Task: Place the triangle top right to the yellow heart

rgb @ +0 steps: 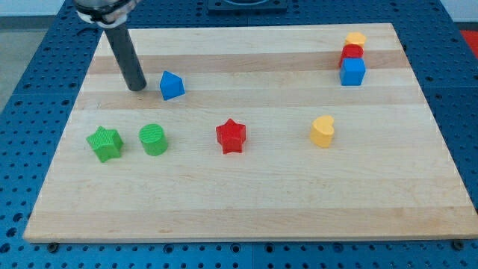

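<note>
Tabletop (246, 209): a pale wooden board, seen from the view's bottom edge, laid over a blue perforated surface (22, 112).
Rod: a straight dark shaft entering from the view's top left and slanting slightly down toward the view's right.
My tip (137, 87): set down on the board in its upper left part, just to the view's left of the blue triangle, with a narrow gap visible between the two.
Claw: none is fitted to this arm, so no opening width or hold can be reported; the rod ends plainly.
Blue triangle (172, 86): located in the upper left part of the board, well apart from the yellow heart, on its upper-left side.
Yellow heart (323, 131): placed right of centre, standing alone.
Red star (231, 136): found near the centre, between the green cylinder and the yellow heart.
Green cylinder (153, 139): positioned below the blue triangle, just beside the green star.
Green star (104, 143): the leftmost block.
Corner group: three blocks lined up closely at the view's top right, a yellow block (355, 37) of unclear shape farthest back, a red block (352, 52) of unclear shape in the middle, a blue cube (352, 72) nearest.
</note>
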